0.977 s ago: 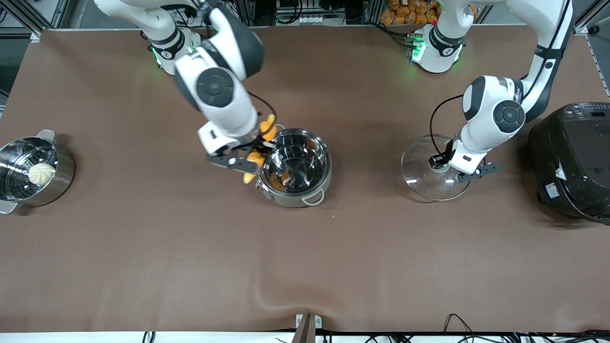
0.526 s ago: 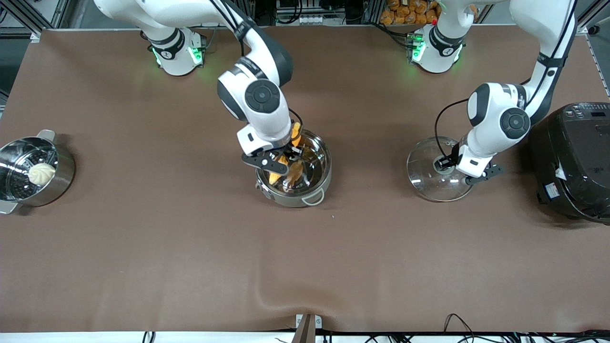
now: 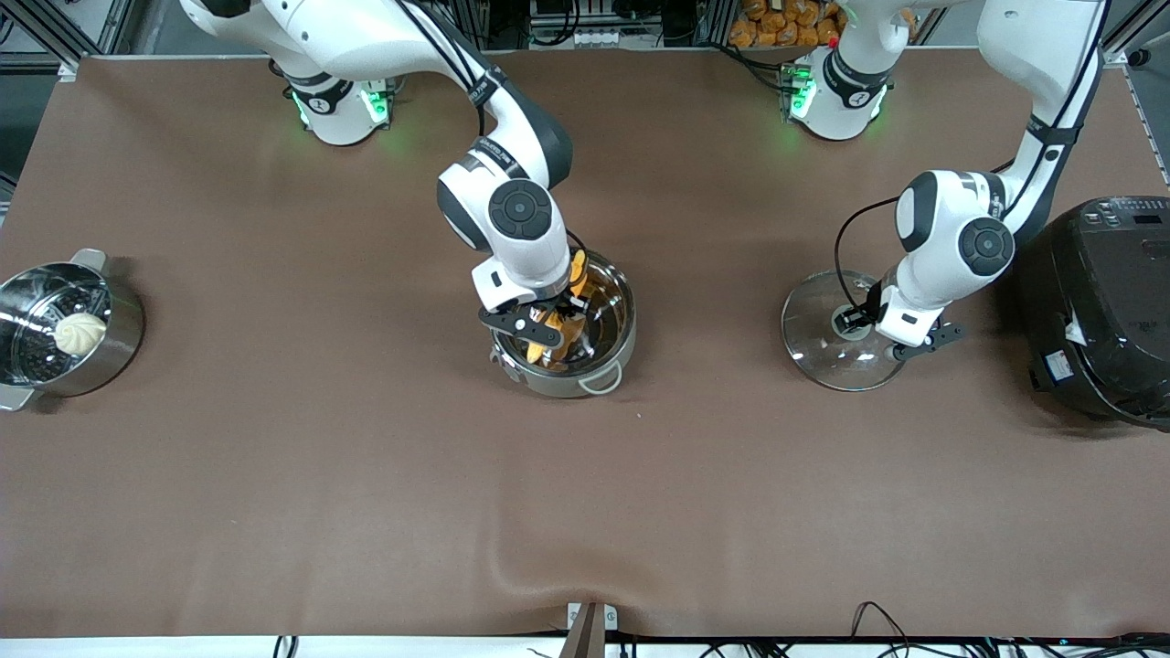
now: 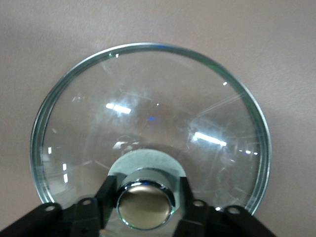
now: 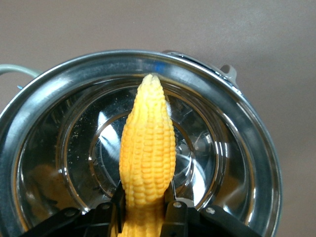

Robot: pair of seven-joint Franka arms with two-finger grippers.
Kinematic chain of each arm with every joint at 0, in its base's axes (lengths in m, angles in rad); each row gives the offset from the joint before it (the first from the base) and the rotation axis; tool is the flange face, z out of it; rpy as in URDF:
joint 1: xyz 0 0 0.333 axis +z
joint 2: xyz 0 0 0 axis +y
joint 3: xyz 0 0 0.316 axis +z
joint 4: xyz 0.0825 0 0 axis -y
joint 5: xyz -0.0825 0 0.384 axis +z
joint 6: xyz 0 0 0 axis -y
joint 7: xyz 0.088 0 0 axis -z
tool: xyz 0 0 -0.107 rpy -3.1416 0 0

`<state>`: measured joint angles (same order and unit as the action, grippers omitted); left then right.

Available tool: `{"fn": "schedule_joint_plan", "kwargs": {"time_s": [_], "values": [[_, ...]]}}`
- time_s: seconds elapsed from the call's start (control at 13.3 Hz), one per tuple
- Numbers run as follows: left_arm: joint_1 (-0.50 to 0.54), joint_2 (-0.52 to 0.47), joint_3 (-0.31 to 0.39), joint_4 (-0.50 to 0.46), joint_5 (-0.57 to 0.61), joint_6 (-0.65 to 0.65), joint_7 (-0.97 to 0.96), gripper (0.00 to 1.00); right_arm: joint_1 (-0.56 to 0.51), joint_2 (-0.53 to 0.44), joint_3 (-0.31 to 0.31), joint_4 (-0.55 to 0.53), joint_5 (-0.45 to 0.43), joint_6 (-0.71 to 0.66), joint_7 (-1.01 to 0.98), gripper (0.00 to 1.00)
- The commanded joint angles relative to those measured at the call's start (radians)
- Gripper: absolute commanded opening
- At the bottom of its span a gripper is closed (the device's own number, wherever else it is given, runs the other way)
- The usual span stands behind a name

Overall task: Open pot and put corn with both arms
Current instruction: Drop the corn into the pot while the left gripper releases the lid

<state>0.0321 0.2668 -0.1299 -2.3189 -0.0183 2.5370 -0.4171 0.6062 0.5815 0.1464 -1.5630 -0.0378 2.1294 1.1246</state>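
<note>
The pot (image 3: pixel 569 334) stands open mid-table, and the right gripper (image 3: pixel 555 320) hangs just over its mouth with its fingers (image 5: pixel 174 210) clamped on the middle of the corn (image 5: pixel 148 148), whose tip points across the bowl. To finish well, I judge it should sink lower, level the cob inside the rim, then part the fingers. Toward the left arm's end from the pot, the left gripper (image 3: pixel 864 327) is opening around the knob (image 4: pixel 144 203) of the lid (image 3: pixel 827 334), apparently resting on the table (image 3: pixel 274 475).
</note>
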Motion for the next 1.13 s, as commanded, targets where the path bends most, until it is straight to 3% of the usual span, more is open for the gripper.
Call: {"fn": "schedule_joint_plan", "kwargs": {"time_s": [0.0, 0.08, 0.23, 0.38, 0.53, 0.68, 0.83, 1.05], "values": [[0.012, -0.090, -0.011, 0.010, 0.011, -0.029, 0.026, 1.00, 0.012, 0.008, -0.016, 0.018, -0.022, -0.002, 0.030, 0.66], [0.012, -0.139, -0.011, 0.032, 0.011, -0.093, 0.021, 1.00, 0.007, 0.006, -0.016, 0.018, -0.022, -0.002, 0.030, 1.00], [0.012, -0.195, -0.008, 0.143, 0.011, -0.255, 0.027, 1.00, 0.000, -0.003, -0.027, 0.023, -0.020, -0.003, 0.026, 1.00], [0.012, -0.201, -0.004, 0.321, 0.011, -0.448, 0.032, 1.00, -0.005, -0.012, -0.030, 0.034, -0.019, -0.005, 0.023, 1.00], [0.012, -0.201, -0.007, 0.439, 0.012, -0.597, 0.050, 1.00, -0.022, -0.034, -0.033, 0.037, -0.014, -0.008, 0.023, 1.00], [0.011, -0.207, -0.011, 0.505, 0.012, -0.700, 0.057, 1.00, -0.058, -0.096, -0.033, 0.028, 0.003, -0.028, 0.020, 1.00], [0.012, -0.212, -0.013, 0.565, 0.012, -0.777, 0.079, 1.00, -0.098, -0.172, -0.031, 0.024, 0.019, -0.133, 0.000, 1.00], [0.005, -0.277, -0.014, 0.576, 0.011, -0.797, 0.107, 1.00, -0.184, -0.300, -0.033, 0.024, 0.070, -0.306, -0.153, 1.00]]}}
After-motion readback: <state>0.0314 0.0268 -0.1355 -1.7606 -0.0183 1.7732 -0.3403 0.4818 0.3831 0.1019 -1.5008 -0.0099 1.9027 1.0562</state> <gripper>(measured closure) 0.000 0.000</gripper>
